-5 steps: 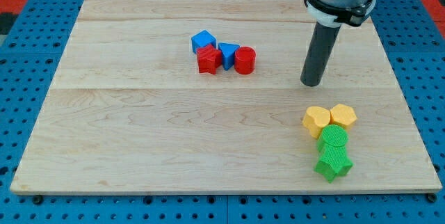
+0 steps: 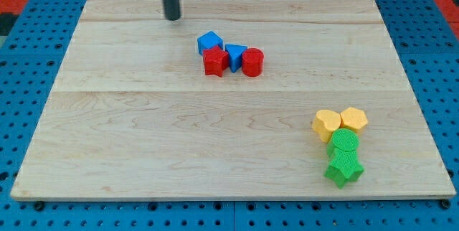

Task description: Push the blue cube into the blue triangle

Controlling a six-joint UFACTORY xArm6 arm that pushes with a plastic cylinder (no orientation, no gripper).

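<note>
The blue cube (image 2: 209, 41) sits near the board's upper middle. The blue triangle (image 2: 236, 54) lies just to its lower right, a small gap apart. A red star (image 2: 215, 62) sits below the cube, touching both blue blocks. A red cylinder (image 2: 252, 62) touches the triangle's right side. My tip (image 2: 172, 17) is on the board to the upper left of the blue cube, clear of it.
At the lower right, a yellow heart (image 2: 326, 125) and a yellow hexagon (image 2: 353, 120) sit side by side. A green cylinder (image 2: 344, 143) and a green star (image 2: 343, 168) sit below them. The wooden board (image 2: 143, 138) lies on a blue pegboard.
My tip has moved from the board's right side, above the yellow blocks, far left to the upper left of the blue cube. No block has moved.
</note>
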